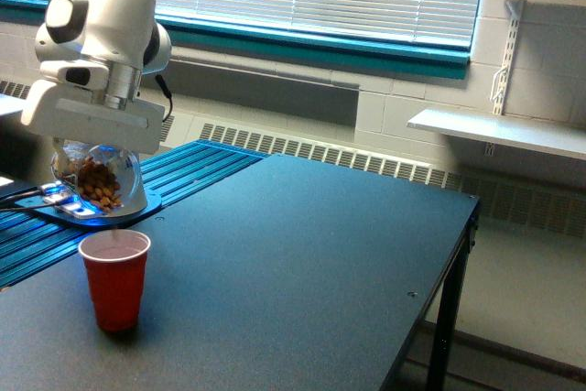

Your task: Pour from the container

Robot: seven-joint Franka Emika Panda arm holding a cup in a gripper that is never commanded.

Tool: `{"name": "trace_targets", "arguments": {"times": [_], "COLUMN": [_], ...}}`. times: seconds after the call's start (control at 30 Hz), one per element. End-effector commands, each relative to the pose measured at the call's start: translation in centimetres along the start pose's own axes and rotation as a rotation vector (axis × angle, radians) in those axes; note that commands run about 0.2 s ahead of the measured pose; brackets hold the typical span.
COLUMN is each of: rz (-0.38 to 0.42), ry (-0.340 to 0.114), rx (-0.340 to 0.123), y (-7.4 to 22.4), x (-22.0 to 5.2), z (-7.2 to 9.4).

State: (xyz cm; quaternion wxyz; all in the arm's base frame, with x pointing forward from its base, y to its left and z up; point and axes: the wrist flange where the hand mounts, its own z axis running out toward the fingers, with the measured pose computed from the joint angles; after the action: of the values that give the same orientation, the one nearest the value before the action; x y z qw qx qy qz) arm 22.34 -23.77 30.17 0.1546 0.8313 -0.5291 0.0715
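**Holding a nut-filled jar above the red cup**

Gripping the clear, round-bodied plastic jar (97, 179), the white arm's pincer (92, 148) is clamped on it from the side — brown nuts show inside. It hangs in the air at the exterior view's left, above and slightly behind a red plastic cup (114, 279) that stands upright on the dark tabletop (302, 263) — jar and cup are apart.

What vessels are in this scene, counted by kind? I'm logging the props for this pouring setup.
Clear jar, holding brown pieces, gripped by the gripper: 1
Red cup, upright on the table: 1
Total: 2
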Motion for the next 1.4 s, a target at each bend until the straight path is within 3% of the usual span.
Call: {"name": "trace_targets", "arguments": {"times": [0.03, 1.4], "rz": [-0.014, -0.036], "ry": [-0.012, -0.015], "rx": [-0.027, -0.125], "y": [-0.76, -1.57], "x": [-0.62, 0.05], "z": [0.56, 1.01]}}
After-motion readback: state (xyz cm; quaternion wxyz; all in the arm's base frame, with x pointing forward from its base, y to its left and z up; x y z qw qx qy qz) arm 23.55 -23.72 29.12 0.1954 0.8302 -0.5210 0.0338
